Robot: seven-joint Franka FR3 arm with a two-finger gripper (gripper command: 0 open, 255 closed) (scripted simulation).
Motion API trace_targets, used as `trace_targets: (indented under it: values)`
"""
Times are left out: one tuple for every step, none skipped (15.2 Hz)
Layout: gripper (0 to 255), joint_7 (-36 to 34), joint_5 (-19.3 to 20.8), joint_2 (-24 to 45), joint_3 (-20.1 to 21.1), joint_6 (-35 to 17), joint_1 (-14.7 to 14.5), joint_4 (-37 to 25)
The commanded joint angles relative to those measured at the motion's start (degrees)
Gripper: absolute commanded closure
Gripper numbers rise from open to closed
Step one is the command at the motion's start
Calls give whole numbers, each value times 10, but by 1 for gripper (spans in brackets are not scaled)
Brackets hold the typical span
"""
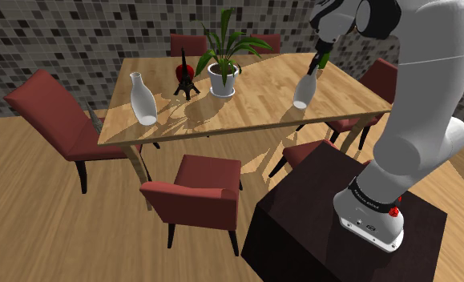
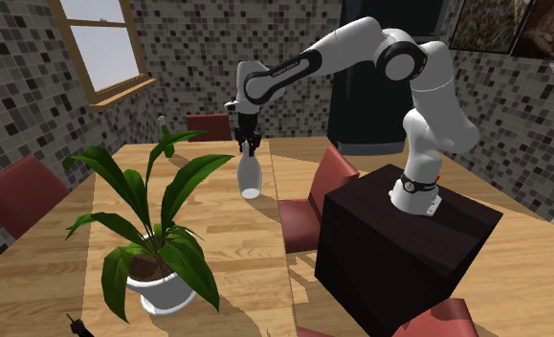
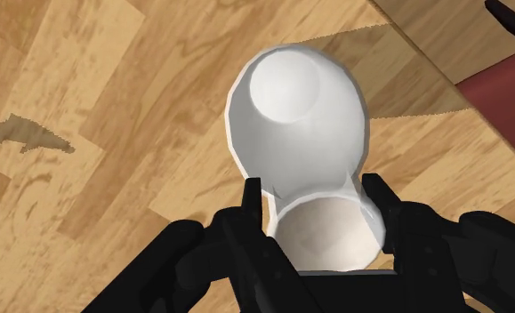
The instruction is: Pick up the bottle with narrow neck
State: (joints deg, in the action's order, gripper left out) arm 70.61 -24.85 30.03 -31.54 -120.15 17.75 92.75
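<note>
At the left of the shoulder view a red chair stands beside the wooden table. On the table, going right, stand a white vase, a dark tower figurine and a potted plant. Near the table's right edge is the bottle — white, tilted — with its narrow neck clasped between the fingers of the black gripper, closed onto it. Whether its base clears the wood I cannot tell. At lower right, the dark stand carries the arm.
</note>
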Motion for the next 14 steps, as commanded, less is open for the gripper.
trace_targets:
  values:
    - [255,-3,5,-6,-3,10,-1,-4]
    - [255,-5,7,-9,-4,16,-2,-8]
    - [255,-7,9,-12,-5,22,-2,-11]
    - [255,-9,11,-15,-7,28,-3,-15]
    - [255,-11,14,-18,-8,34,-3,-19]
    - [255,-13,16,-20,-9,40,-3,-23]
    - [255,-15,18,-23,-10,46,-3,-27]
    - [255,-17,20,-25,-11,52,-4,-31]
    - [255,-19,22,-28,-12,58,-4,-36]
    - [255,-20,24,-30,-13,65,-4,-41]
    - [255,-22,25,-32,-14,71,-4,-45]
    - [255,-24,27,-34,-15,78,-4,-50]
    - [255,-26,29,-36,-15,84,-3,-56]
    - [255,-26,29,-36,-16,85,-4,-56]
